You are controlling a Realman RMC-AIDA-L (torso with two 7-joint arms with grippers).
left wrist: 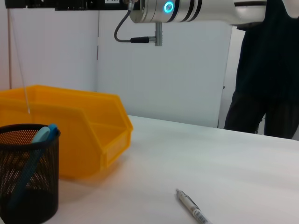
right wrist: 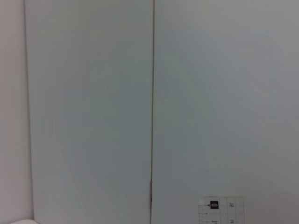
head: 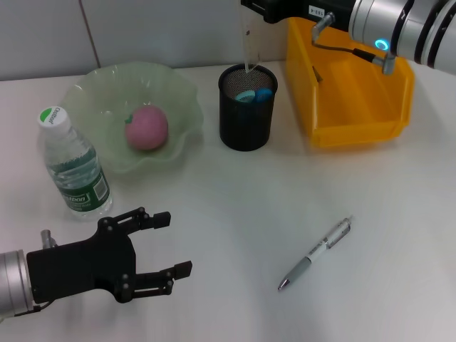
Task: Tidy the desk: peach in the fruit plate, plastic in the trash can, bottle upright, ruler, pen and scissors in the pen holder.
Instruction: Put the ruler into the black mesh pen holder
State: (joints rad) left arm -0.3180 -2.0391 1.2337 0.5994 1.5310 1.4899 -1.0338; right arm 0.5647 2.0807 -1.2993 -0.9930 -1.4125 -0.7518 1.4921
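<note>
One clear plastic ruler (head: 249, 44) hangs upright from the right claw (head: 265, 8), which sits at the top edge of the head view and appears clenched on the ruler's upper end. The ruler's long axis is vertical and its lower tip is right at the rim of the black mesh pen holder (head: 246, 114), so I judge the coming move to be a straight descent and release. Inside the holder show blue handles (head: 254, 94), likely the scissors.

One silver pen with a grey grip (head: 315, 254) lies flat on the white tabletop (head: 235, 214), well apart from the holder, its long axis slanting with the tip toward the robot. It lies off to the right of the left claw (head: 173, 246), which hovers low over the near tabletop with its fingers spread and empty; that arm looks nearer to the pen.

One pink peach (head: 147, 127) rests in the pale green glass fruit plate (head: 182, 89), one capped water bottle (head: 73, 165) stands upright beside it, and one orange plastic bin (head: 356, 114) sits to the right of the holder
</note>
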